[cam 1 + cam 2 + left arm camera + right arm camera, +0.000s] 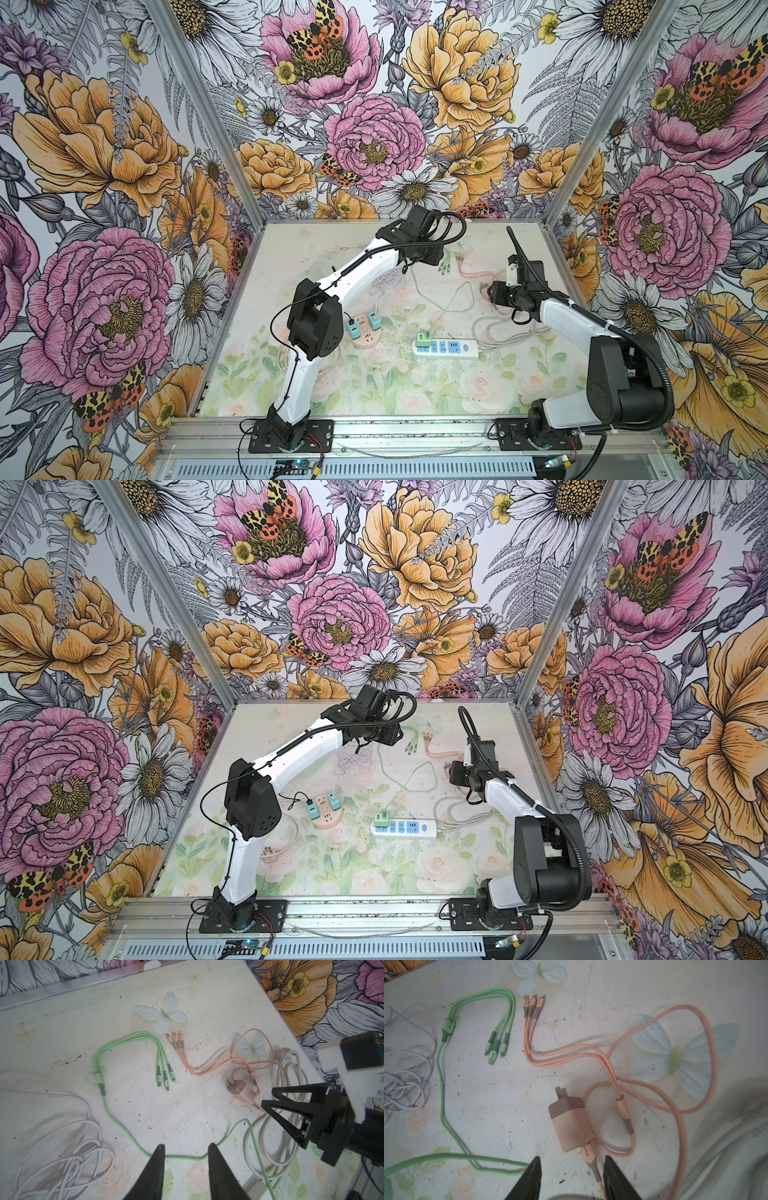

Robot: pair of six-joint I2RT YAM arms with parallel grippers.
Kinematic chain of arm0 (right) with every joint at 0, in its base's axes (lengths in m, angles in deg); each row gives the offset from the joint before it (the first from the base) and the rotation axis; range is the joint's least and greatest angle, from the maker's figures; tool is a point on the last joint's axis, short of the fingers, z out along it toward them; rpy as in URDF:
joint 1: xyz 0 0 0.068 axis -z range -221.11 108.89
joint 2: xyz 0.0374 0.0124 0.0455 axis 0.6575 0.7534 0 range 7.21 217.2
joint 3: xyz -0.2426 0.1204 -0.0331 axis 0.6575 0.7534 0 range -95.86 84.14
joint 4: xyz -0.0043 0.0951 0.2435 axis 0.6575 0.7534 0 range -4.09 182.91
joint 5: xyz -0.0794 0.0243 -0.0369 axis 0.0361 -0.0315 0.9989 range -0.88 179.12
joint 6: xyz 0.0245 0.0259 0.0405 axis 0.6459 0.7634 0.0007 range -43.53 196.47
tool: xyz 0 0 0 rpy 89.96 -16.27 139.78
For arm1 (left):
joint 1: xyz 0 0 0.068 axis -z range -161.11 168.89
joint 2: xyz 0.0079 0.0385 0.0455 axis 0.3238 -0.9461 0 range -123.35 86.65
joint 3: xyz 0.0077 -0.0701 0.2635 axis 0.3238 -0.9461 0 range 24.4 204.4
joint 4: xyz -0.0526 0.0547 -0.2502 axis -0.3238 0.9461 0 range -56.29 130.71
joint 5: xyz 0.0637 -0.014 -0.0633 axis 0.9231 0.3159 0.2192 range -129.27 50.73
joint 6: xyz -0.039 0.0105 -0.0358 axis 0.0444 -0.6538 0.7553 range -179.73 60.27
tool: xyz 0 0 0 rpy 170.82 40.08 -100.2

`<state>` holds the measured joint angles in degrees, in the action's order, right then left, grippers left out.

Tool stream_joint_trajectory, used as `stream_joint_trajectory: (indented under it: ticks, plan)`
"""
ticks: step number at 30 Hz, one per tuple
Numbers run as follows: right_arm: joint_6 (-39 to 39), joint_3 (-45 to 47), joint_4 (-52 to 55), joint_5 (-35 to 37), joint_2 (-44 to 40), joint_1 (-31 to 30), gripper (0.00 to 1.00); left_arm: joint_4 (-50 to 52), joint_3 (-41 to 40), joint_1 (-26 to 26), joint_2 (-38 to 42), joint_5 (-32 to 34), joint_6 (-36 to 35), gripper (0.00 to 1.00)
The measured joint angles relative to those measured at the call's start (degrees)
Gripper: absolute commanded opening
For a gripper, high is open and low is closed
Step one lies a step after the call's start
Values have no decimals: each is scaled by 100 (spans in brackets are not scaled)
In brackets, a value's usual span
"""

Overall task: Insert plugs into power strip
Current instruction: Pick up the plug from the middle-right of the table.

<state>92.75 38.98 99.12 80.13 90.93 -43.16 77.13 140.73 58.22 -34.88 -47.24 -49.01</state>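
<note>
A pink-brown plug (571, 1124) lies on its side on the table, prongs pointing away from my right gripper (572, 1158). That gripper is open just behind the plug, and the plug's pink cable connector (589, 1159) lies between its fingers, untouched. My left gripper (186, 1146) hovers open and empty over a green cable (128, 1130), left of the pink-brown plug (239, 1089). In both top views a green plug (424, 338) stands in the white power strip (461, 349). Two teal plugs (354, 331) (375, 320) sit in a round pink power strip (365, 338).
A tangled white cable (62, 1157) lies beside the left gripper. A thick grey cord (291, 1084) loops next to the pink-brown plug. Green and pink cable ends (164, 1078) (174, 1039) lie near the back wall, with paper butterflies (164, 1014). Floral walls enclose the table.
</note>
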Motion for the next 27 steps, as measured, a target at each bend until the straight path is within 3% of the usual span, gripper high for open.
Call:
stream_joint_trajectory:
  ticks: [9, 27]
  plan:
    - [-24, -361, 249, 348, 503, -146, 57, 0, 0, -85, 0, -105, -68, 37]
    - [-61, -1047, 841, 866, 1145, -544, 56, -11, -188, -214, 205, -308, -212, 37]
